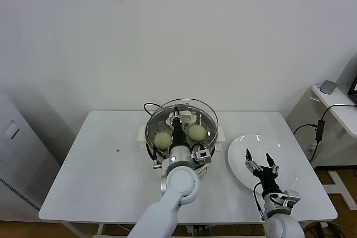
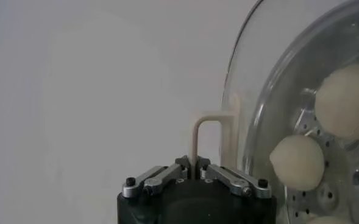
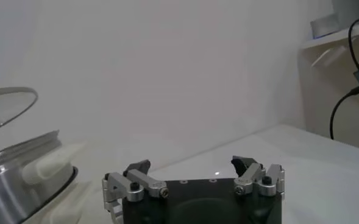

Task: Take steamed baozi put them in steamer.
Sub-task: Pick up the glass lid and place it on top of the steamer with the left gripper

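The steel steamer [image 1: 212, 136] stands at the middle of the white table. Two pale baozi [image 1: 163, 139] [image 1: 196, 131] show inside it through the round glass lid [image 1: 162, 114], which is held tilted above the pot. My left gripper [image 1: 176, 124] is shut on the lid's cream loop handle [image 2: 199, 135]. In the left wrist view [image 2: 195, 165] baozi [image 2: 297, 161] [image 2: 347, 100] show through the glass [image 2: 270, 73]. My right gripper [image 1: 260, 160] is open and empty over the flat white plate [image 1: 281, 151]; it also shows in the right wrist view [image 3: 191, 165].
A black cord [image 1: 149, 106] runs behind the steamer. The plate carries no buns. A side shelf with cables [image 1: 322, 126] stands at the far right. The steamer's side [image 3: 14, 182] and the lid's edge [image 3: 5, 106] show in the right wrist view.
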Motion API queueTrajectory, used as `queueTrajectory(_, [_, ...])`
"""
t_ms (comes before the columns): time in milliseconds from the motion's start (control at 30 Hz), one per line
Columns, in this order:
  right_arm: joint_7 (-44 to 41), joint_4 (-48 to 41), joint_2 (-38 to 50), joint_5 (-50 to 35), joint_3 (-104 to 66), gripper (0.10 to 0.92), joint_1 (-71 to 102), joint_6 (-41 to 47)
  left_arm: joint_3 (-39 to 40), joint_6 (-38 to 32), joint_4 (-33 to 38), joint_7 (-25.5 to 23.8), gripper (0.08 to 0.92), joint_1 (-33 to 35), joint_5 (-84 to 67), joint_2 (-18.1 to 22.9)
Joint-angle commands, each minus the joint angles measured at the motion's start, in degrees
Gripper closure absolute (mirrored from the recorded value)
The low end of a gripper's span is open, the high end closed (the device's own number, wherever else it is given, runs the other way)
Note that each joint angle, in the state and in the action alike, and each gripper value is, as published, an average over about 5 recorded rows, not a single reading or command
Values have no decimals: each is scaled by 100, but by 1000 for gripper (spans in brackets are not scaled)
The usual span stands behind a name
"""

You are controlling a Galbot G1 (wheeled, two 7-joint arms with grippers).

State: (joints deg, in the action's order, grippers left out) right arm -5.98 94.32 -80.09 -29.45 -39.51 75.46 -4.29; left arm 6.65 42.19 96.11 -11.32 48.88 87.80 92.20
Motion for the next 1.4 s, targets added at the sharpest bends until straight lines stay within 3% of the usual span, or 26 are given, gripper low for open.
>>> queueTrajectory(33, [-7,-31,-4,8,6,203,-6,-22,50,281,-178,-105,879,-59,460,280])
queueTrajectory(1400, [-17,-72,-48,37,13,203,-2,-70,83,281,-385,-334,879,-1,596,280])
